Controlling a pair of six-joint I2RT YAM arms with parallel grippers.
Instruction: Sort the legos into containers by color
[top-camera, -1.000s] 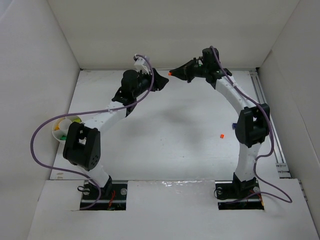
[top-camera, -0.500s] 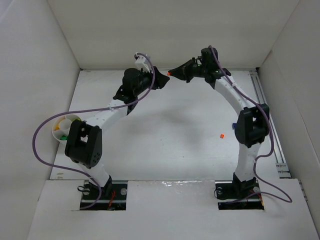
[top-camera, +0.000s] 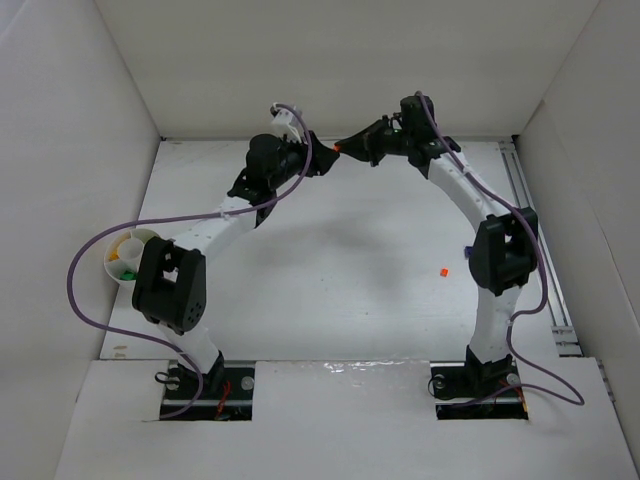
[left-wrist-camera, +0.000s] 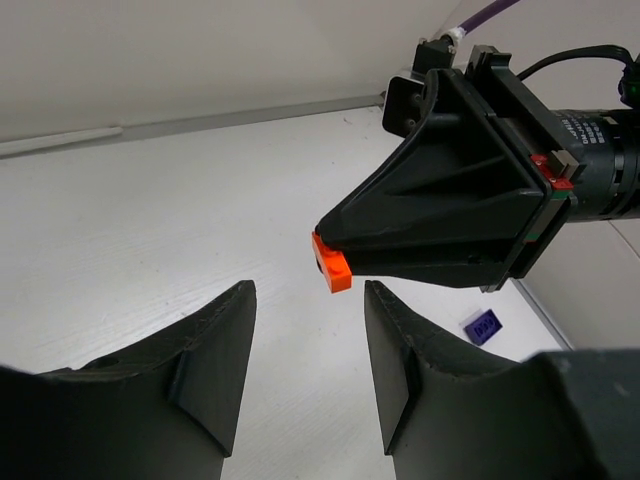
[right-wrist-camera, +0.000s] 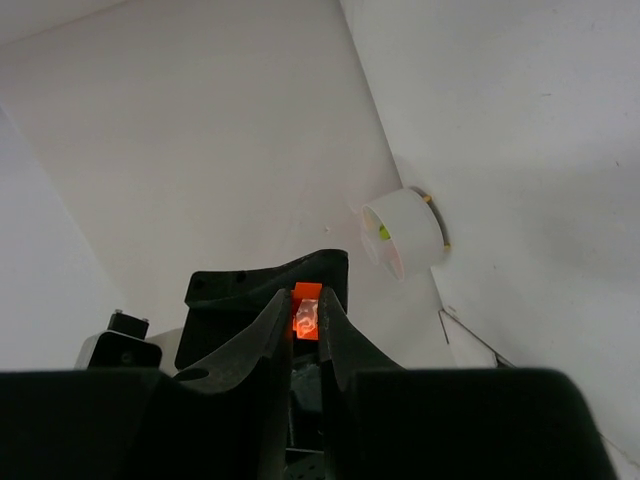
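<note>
My right gripper is shut on an orange lego and holds it in the air near the back wall. In the right wrist view the brick sits pinched between the fingertips. My left gripper is open and empty, its tips just short of that brick. In the left wrist view the brick hangs just above and between the open fingers. A whitish container at the far left holds yellow and green legos. It also shows in the right wrist view.
A loose orange lego lies on the floor at the right. A purple-blue lego lies next to the right arm. White walls close in the back and both sides. Purple cables loop beside each arm.
My left gripper has edged slightly right toward the right gripper, and the right gripper has edged left with the orange lego. The gap between them has narrowed slightly.
</note>
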